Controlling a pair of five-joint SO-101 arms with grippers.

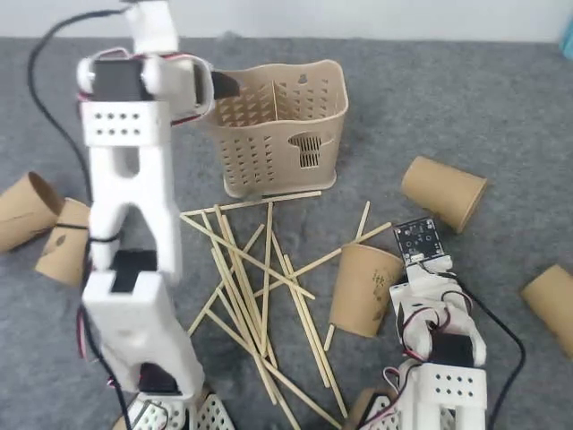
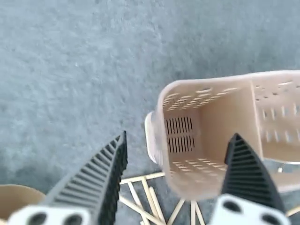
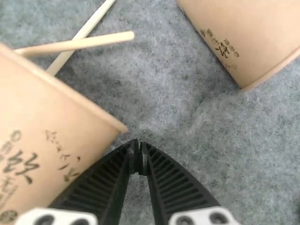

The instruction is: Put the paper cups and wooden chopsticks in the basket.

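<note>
1. The left tool (image 2: 178, 137) hangs over the slotted basket (image 1: 269, 152), jaws wide apart and empty. The basket stands at twelve o'clock on the grey worktop (image 1: 466, 98).
2. The right tool (image 3: 139, 144) is pinched together on nothing, just beside a paper cup (image 1: 363, 288) toward five o'clock.
3. At three and nine o'clock lie other cups (image 1: 443, 191); the wooden chopsticks (image 1: 242, 287) sprawl crossed at the centre.
4. The cups look light and crushable, so I'd grip the rim gently. The chopsticks look thin, stiff and apt to roll; pinch mid-length.

Open-mouthed basket (image 1: 277, 159), tangle of chopsticks (image 1: 267, 269) just in front.
</note>
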